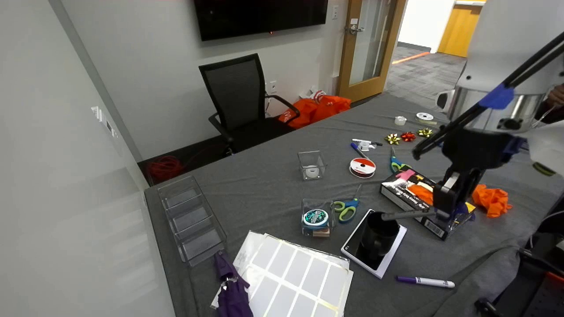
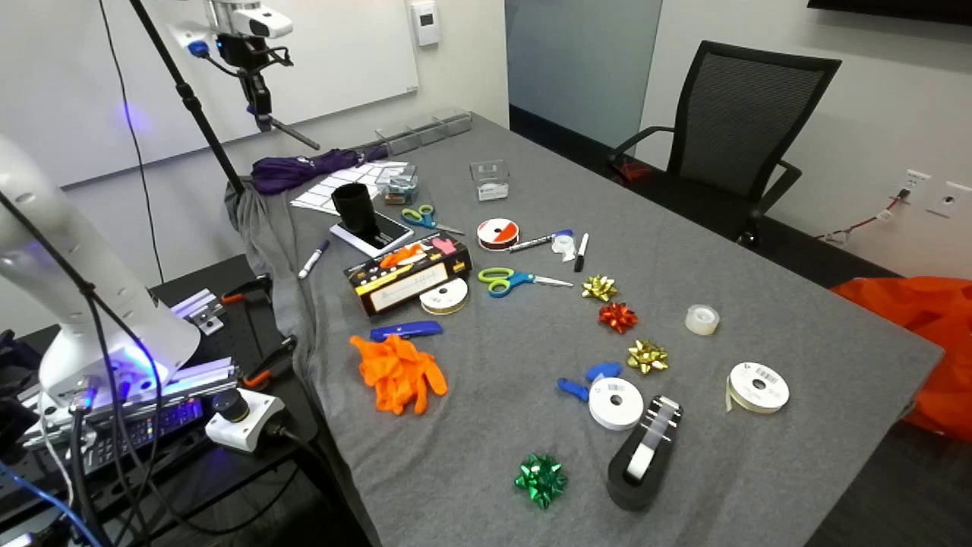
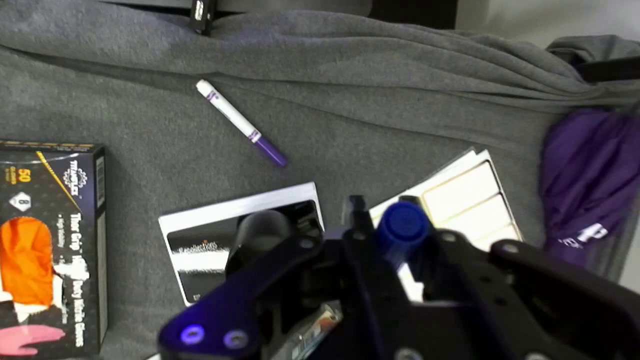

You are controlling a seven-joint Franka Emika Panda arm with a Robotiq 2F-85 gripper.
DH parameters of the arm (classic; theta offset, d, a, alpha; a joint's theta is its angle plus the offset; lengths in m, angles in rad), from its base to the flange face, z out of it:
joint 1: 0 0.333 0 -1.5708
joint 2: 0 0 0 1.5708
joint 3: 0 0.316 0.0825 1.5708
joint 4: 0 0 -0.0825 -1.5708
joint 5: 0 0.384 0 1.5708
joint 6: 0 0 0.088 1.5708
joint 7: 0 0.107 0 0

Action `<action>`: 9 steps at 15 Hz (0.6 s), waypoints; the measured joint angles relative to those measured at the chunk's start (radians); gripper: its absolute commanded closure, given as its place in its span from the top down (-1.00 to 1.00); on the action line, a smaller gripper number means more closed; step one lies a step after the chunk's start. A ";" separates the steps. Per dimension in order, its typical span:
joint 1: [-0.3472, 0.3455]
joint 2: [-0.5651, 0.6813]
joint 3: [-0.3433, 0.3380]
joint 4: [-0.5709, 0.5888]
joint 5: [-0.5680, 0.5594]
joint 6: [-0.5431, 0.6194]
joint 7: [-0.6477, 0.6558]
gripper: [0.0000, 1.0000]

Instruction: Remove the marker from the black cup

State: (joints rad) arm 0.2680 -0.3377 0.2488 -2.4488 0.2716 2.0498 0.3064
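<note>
In an exterior view we note a pale wall (image 1: 66, 88) at left, then a clear partitioned tray (image 1: 189, 215) on the grey-draped worktop (image 1: 264, 176), a black mesh chair (image 1: 240, 92) beyond, a dark screen (image 1: 264, 17) and a wood-framed door (image 1: 370, 48). The black cup (image 1: 380, 237) stands upright on a flat white-edged package (image 1: 355, 241). To its right we find the grey marker (image 1: 407, 215) held in the air, long axis near level, free end pointing left with a slight dip. In an exterior view the grey marker (image 2: 296, 134) slopes down to the right, apart from the cup. Wrist view: fingers (image 3: 362, 252) clamped snugly about its barrel, blue end facing us.
</note>
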 measured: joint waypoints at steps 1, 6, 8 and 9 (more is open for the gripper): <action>0.000 -0.031 -0.007 0.002 0.010 0.000 -0.009 -0.90; -0.043 -0.102 -0.043 0.015 0.000 0.040 -0.006 -0.90; -0.082 -0.098 -0.055 0.015 -0.027 0.085 -0.003 -0.90; -0.102 -0.094 -0.060 0.014 -0.042 0.109 0.000 -0.90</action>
State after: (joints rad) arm 0.1665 -0.4316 0.1887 -2.4346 0.2292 2.1593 0.3060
